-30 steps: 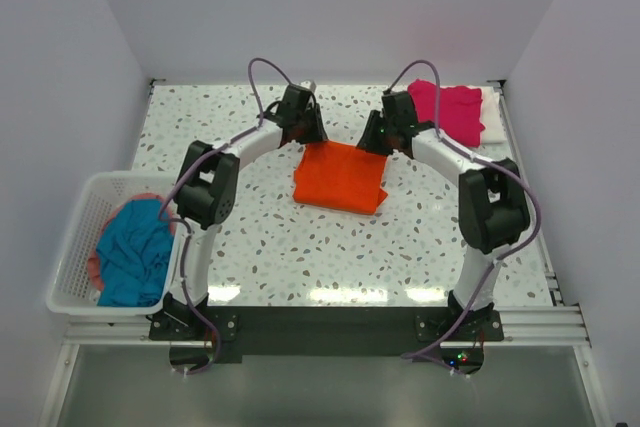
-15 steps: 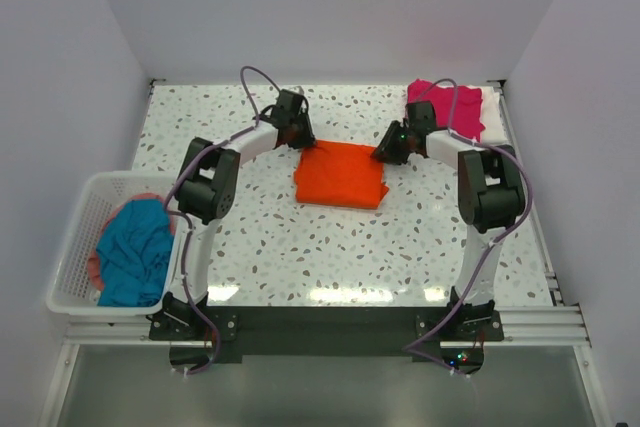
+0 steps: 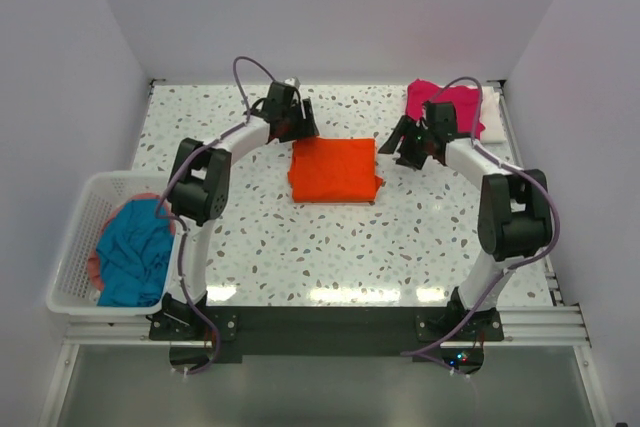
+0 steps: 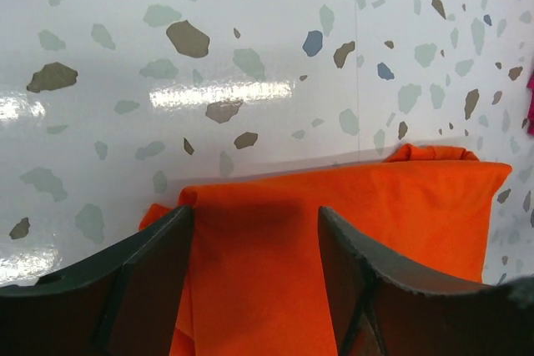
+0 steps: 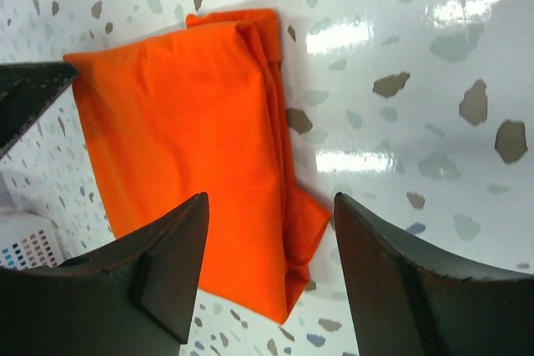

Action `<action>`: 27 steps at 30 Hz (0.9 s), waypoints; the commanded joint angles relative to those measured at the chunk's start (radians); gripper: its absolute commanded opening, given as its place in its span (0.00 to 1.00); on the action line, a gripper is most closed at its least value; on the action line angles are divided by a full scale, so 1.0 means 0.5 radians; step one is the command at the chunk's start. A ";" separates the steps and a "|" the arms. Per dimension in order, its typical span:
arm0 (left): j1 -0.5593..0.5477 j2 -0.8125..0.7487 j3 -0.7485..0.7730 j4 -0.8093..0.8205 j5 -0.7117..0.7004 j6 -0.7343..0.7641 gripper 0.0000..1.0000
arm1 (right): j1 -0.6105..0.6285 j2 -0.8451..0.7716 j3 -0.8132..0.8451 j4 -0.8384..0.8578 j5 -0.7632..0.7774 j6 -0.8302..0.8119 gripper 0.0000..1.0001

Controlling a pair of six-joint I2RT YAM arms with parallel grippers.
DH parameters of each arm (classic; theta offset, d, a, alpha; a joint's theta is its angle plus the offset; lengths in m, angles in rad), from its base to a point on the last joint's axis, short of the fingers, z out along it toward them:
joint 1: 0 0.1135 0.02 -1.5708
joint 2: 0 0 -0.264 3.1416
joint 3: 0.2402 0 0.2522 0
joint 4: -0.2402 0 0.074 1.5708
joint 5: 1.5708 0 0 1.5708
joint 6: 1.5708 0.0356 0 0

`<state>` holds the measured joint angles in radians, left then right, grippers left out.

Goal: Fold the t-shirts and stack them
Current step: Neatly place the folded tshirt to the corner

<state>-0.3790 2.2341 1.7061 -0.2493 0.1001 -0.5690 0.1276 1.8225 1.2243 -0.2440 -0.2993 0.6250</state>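
A bright orange t-shirt [image 3: 333, 169] lies folded into a flat rectangle mid-table, also seen in the left wrist view [image 4: 334, 231] and the right wrist view [image 5: 183, 122]. My left gripper [image 3: 299, 129] hovers open over its far left corner, jaws wide apart [image 4: 254, 214] with only cloth beneath them. My right gripper [image 3: 406, 150] stands open just off the shirt's right edge, its jaws [image 5: 271, 198] above bare table beside the folded edge, holding nothing. A magenta-pink t-shirt [image 3: 448, 107] rests on a white t-shirt [image 3: 492, 113] at the far right. The teal-blue t-shirt [image 3: 130, 252] is bunched in the basket.
A white slatted basket [image 3: 72, 237] hangs off the table's left edge, its corner showing in the right wrist view [image 5: 25, 243]. Walls close in the table at the back and both sides. Speckled tabletop [image 3: 330, 247] lies between the orange shirt and the arm bases.
Both grippers have opened and let go of the orange shirt's far corners. The left drew back toward the far left, the right toward the right. The shirt now lies flat and square.
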 commanded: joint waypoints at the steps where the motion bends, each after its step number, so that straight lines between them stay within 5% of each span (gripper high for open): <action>1: 0.022 -0.207 0.107 0.048 0.011 0.119 0.68 | 0.030 -0.163 -0.144 0.012 0.031 -0.060 0.66; 9: -0.040 -0.391 0.024 0.011 -0.056 0.132 0.68 | 0.159 -0.175 -0.332 0.074 0.080 -0.075 0.71; 19: -0.361 -0.507 -0.415 0.002 -0.093 0.058 0.45 | 0.187 0.098 -0.028 -0.012 0.279 -0.238 0.77; 27: -0.460 -0.483 -0.574 0.066 -0.099 0.037 0.41 | 0.321 0.245 0.009 0.037 0.249 -0.180 0.74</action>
<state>-0.6247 2.0052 1.4288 -0.2546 0.0669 -0.5392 0.2428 1.9198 1.2228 -0.2348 -0.1986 0.5411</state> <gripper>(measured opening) 0.411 0.742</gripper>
